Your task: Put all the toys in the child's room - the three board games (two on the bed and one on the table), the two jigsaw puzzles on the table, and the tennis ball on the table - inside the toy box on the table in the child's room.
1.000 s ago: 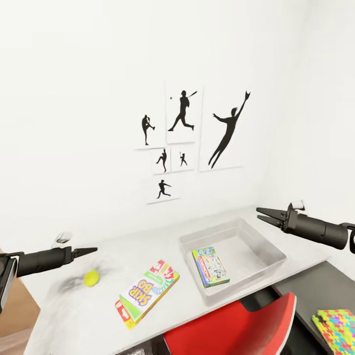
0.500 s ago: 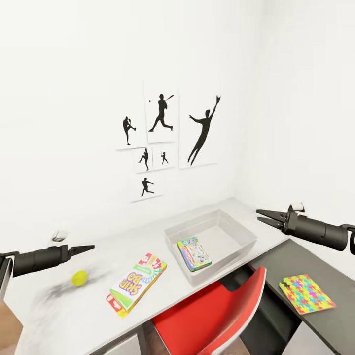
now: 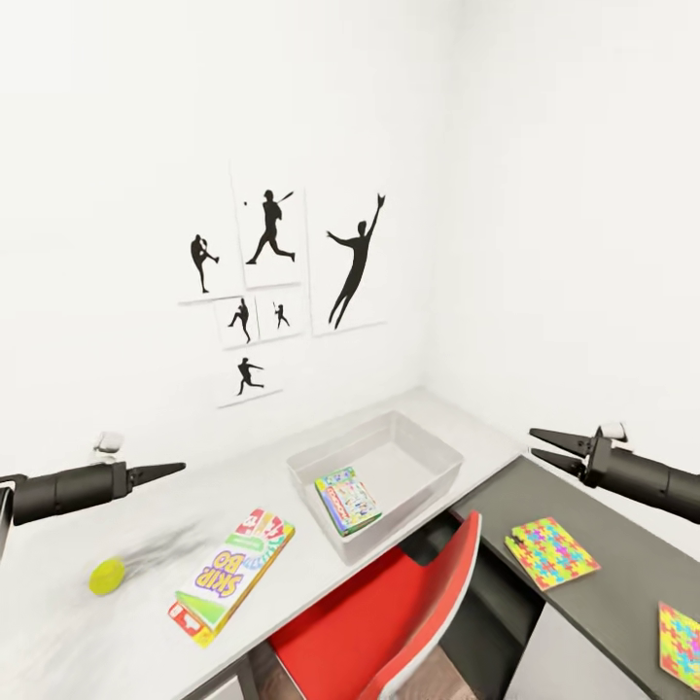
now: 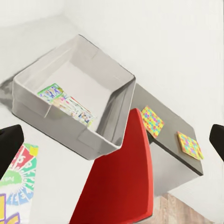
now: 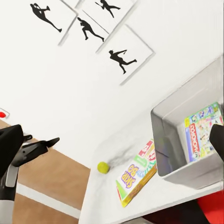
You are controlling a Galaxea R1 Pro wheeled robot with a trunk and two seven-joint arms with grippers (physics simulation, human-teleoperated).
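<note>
The toy box point(image 3: 430, 445) stands on the table point(image 3: 58, 632) with a green-blue board game point(image 3: 348, 501) lying inside it. Left of it on the pale top lie the Skip-Bo board game point(image 3: 231, 576) and the tennis ball point(image 3: 107, 576). Two jigsaw puzzles point(image 3: 551, 552) point(image 3: 681, 645) rest on the lower dark section. My left gripper point(image 3: 167, 472) hovers open above the ball's side of the table. My right gripper point(image 3: 550, 448) hangs open above the dark section, right of the box. The left wrist view looks down on the toy box point(image 4: 74, 44) and both puzzles point(image 4: 152, 121).
A red chair point(image 3: 389, 622) is pushed in at the table's front, below the toy box. White walls with black baseball prints point(image 3: 270, 228) meet in a corner behind the box. The right wrist view takes in the ball point(image 5: 103, 167), the Skip-Bo box point(image 5: 137, 175) and my left arm point(image 5: 28, 151).
The whole picture has slid left, so the camera has turned right. A second jigsaw has come into sight at the lower right. Both grippers hold their pose.
</note>
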